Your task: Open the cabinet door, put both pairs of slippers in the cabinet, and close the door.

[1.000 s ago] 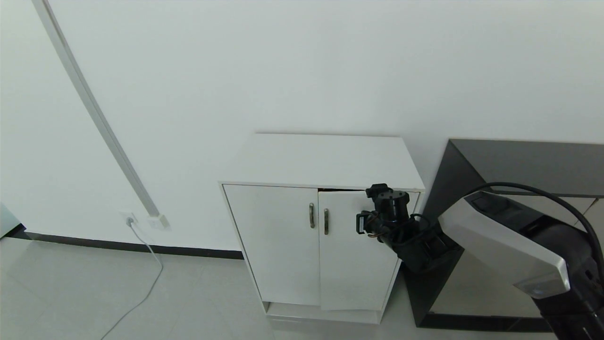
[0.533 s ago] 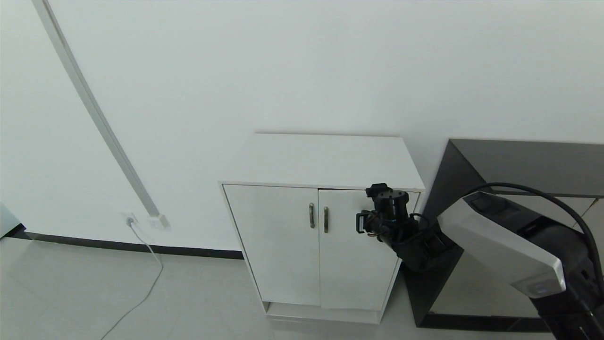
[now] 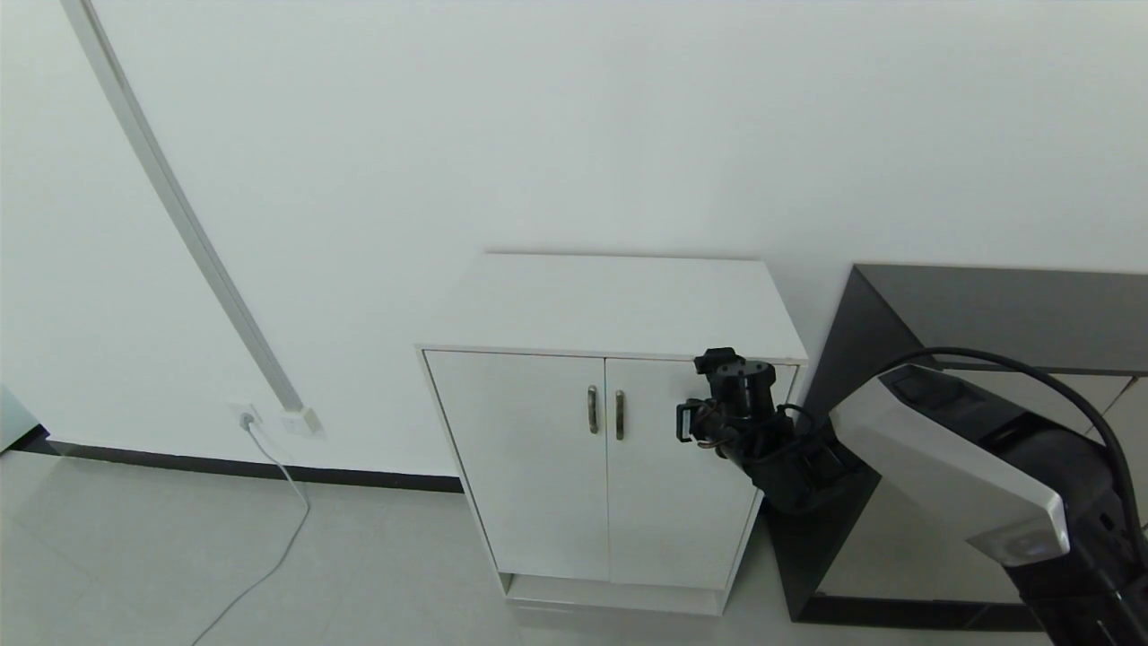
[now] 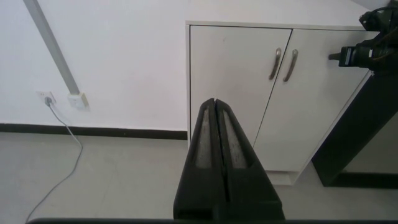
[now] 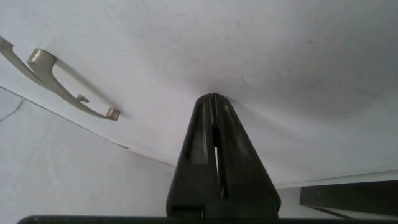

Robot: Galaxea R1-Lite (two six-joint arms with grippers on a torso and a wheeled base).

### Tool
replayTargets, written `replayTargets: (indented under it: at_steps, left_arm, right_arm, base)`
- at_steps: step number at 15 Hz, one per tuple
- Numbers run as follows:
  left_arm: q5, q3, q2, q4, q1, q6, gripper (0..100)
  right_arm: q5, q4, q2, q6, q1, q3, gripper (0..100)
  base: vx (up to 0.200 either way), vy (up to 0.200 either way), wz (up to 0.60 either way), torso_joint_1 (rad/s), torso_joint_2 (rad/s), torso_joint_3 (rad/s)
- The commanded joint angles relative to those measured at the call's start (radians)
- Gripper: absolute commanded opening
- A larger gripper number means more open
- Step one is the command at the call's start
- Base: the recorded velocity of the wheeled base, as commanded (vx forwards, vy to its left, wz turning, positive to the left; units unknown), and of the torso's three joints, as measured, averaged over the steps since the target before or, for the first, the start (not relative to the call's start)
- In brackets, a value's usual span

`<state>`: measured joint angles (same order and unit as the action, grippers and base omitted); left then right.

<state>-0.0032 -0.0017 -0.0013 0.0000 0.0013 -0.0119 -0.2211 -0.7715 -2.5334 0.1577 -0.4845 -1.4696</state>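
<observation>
- The right gripper point(image 5: 213, 97) has its two fingers pressed together with nothing between them. Its tips rest against the white face of the cabinet's right door point(image 3: 668, 502).
- That door lies flush with the left door point(image 3: 525, 467), and both are closed. The thin seam between them runs a little to the left of the right gripper.
- The two metal handles point(image 3: 592, 409) stand upright side by side at that seam. They are near the right gripper on its left and at about its height. In the right wrist view one of them shows close by, apart from the tips.
- The cabinet point(image 3: 619, 305) is white and stands against the wall, with its flat top just above the right gripper.
- The left gripper point(image 4: 214, 102) also has its fingers pressed flat against each other, pinching nothing. It hangs well apart from the cabinet, out in front of it, with the left door ahead of its tips and the grey floor point(image 4: 118, 168) below.
- A dark low unit point(image 3: 987, 309) stands just to the right of the right gripper. Whether it touches the cabinet's side I cannot tell.
- Off to the left of the left gripper, a wall socket point(image 3: 244, 416) holds a plug, and a grey cable point(image 3: 285, 529) trails from it down over the floor.
- A pale strip point(image 3: 170, 202) slants up the wall above the socket.
</observation>
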Motion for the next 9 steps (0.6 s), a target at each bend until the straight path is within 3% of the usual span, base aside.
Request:
replayTargets:
  at_steps: [1,9]
  left_arm:
    - [0.0,0.0,0.001,0.0,0.0,0.0,0]
    - [0.0,0.0,0.001,0.0,0.0,0.0,0]
  right_arm:
    - [0.0,0.0,-0.005,0.0,0.001,-0.008,0]
    - [0.0,0.008,-0.013,0.0,0.004,-0.021,0]
  base:
    - [0.0,0.0,0.0,0.0,0.0,0.0]
    - [0.0,0.0,0.0,0.0,0.0,0.0]
